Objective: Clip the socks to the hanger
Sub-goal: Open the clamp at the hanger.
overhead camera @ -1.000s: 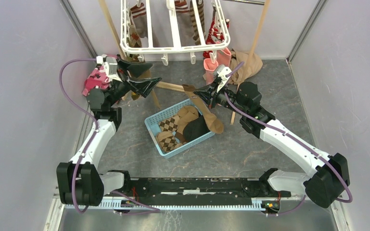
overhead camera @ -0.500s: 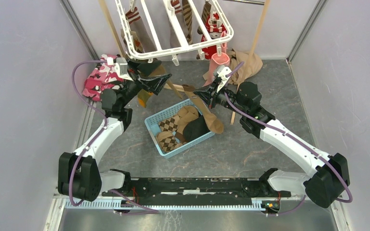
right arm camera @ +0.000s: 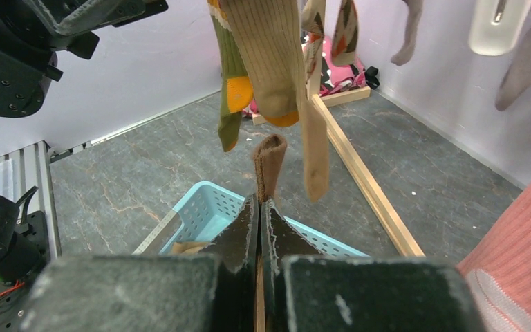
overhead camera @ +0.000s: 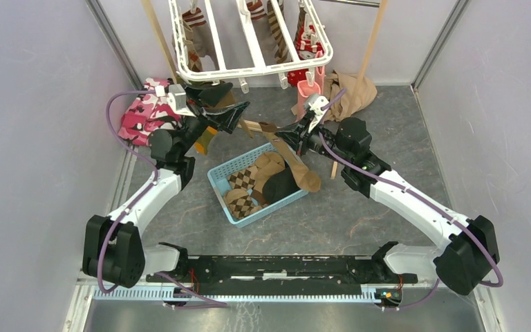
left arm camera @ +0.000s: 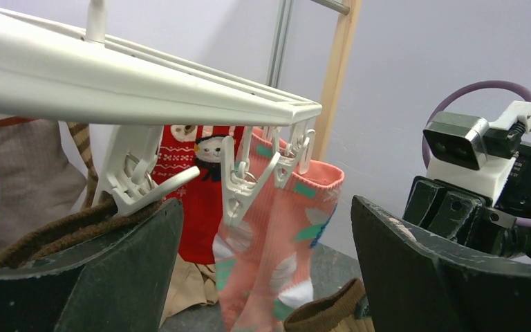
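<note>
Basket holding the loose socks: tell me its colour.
Light blue. The basket is perforated plastic, and it shows best in the top external view.

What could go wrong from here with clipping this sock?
The right gripper pinches the tan knit sock near its end; it may slip out. The sock's tail trails across the light blue plastic basket and may snag. The open left gripper could nudge the white plastic hanger.

Both arms point(overhead camera: 142, 200) have white shells, black joints, purple cables point(overhead camera: 108, 115) and black end effectors point(overhead camera: 239, 97) point(overhead camera: 277, 133).
</note>
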You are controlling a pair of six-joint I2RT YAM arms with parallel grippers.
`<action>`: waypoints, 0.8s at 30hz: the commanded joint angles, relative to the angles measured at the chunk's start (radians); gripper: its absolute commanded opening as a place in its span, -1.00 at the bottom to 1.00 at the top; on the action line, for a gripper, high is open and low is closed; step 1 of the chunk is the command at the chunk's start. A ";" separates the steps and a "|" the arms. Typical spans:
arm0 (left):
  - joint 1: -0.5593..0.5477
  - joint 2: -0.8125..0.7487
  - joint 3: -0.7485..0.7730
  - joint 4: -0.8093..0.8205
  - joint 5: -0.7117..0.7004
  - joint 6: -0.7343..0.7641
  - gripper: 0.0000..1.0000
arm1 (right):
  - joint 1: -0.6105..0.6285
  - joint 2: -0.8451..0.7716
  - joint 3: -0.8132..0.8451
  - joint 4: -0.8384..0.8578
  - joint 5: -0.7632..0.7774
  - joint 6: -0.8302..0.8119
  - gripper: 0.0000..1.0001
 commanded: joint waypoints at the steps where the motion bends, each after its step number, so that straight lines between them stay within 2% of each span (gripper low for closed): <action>1: -0.007 0.010 -0.003 0.068 -0.048 0.058 0.91 | 0.010 -0.005 0.038 0.051 -0.013 0.010 -1.00; 10: -0.007 0.031 0.022 0.053 -0.077 0.077 0.85 | 0.009 -0.013 0.034 0.043 -0.002 -0.004 -1.00; 16: -0.007 0.050 0.061 0.039 -0.065 0.066 0.71 | 0.008 -0.017 0.034 0.036 0.003 -0.011 -0.99; 24: -0.007 0.065 0.090 0.039 -0.057 0.069 0.63 | 0.008 -0.024 0.034 0.028 0.013 -0.023 -1.00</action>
